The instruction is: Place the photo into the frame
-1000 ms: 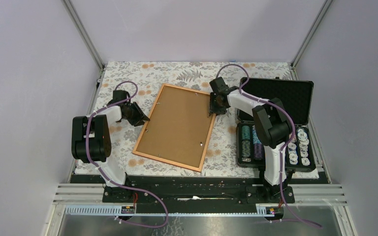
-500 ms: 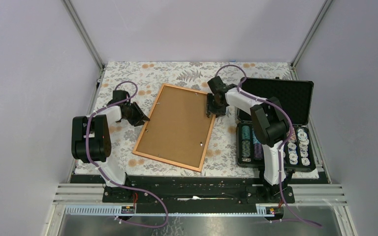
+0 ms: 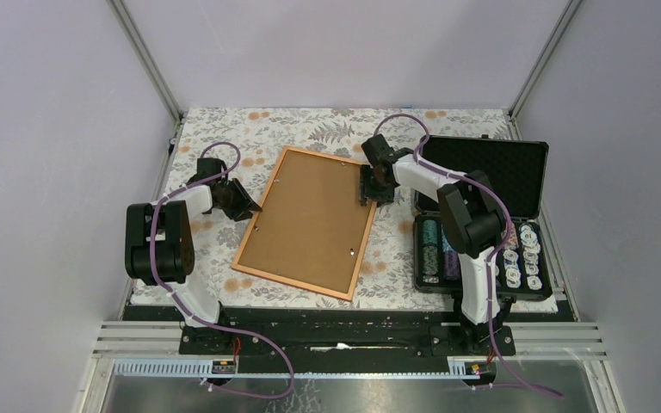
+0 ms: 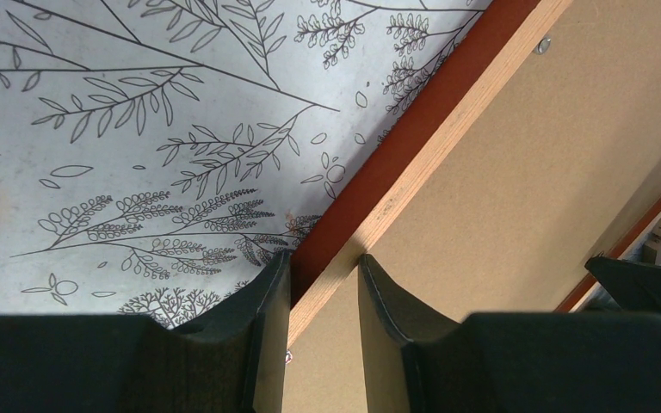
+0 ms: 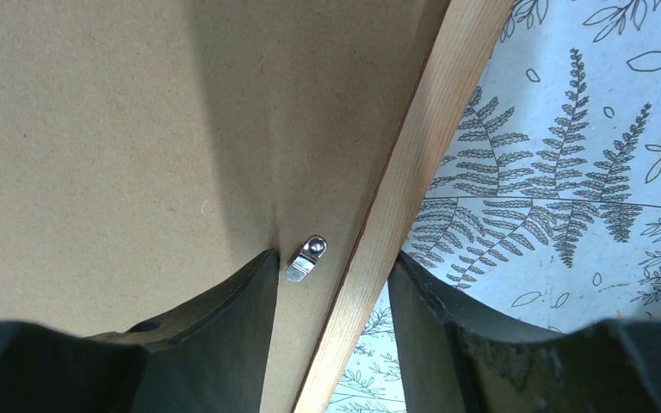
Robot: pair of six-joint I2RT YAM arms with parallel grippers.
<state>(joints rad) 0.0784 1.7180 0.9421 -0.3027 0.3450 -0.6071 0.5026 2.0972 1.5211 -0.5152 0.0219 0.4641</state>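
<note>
Orange-brown wooden frame [image 3: 291, 284] lying back-up at the centre of the floral surface [image 3: 327, 129], brown backing board [image 3: 310, 222] inside it, left fingers [image 4: 274, 297] clamped on its 9 o'clock rail, right fingers [image 5: 256, 284] apart, straddling the 2 o'clock rail and a metal clip [image 5: 306, 258].

Left arm [image 3: 159, 245] and right arm [image 3: 473, 228], same build: bulky black joint housings, white link shells between. A thin purple cable [image 3: 221, 144] loops along each. Fingers [image 4: 262, 335] matte black, tapering, flat inner faces, faintly grainy surface.
</note>
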